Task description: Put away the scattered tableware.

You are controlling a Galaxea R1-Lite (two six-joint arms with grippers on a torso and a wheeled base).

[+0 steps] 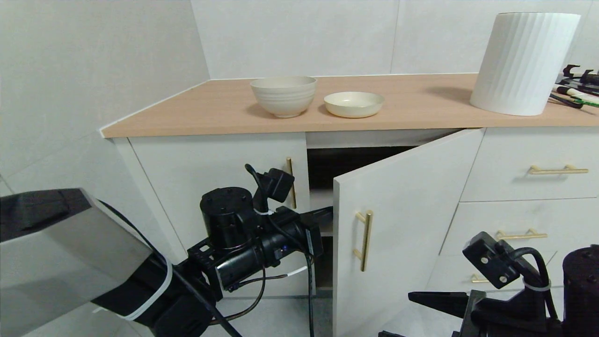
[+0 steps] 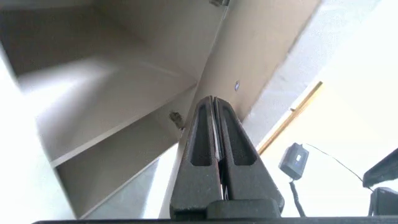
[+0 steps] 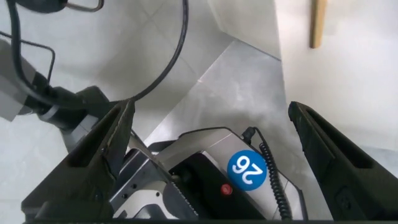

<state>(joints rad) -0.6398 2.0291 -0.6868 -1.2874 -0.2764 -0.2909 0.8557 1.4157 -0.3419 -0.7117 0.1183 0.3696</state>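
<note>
Bowl [image 1: 283, 96], small dish [image 1: 354, 103]: on bench [image 1: 196, 112], unstored. Left end effector [image 2: 212, 106]: fingers pressed together, nothing held, at cupboard door [image 1: 398, 210] edge. Right end effector [image 3: 210, 111]: spread wide, empty, low. Risk: door half-open; tableware may be knocked against it.

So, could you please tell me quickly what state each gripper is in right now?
Left gripper: closed, holding nothing.
Right gripper: open, holding nothing.
</note>
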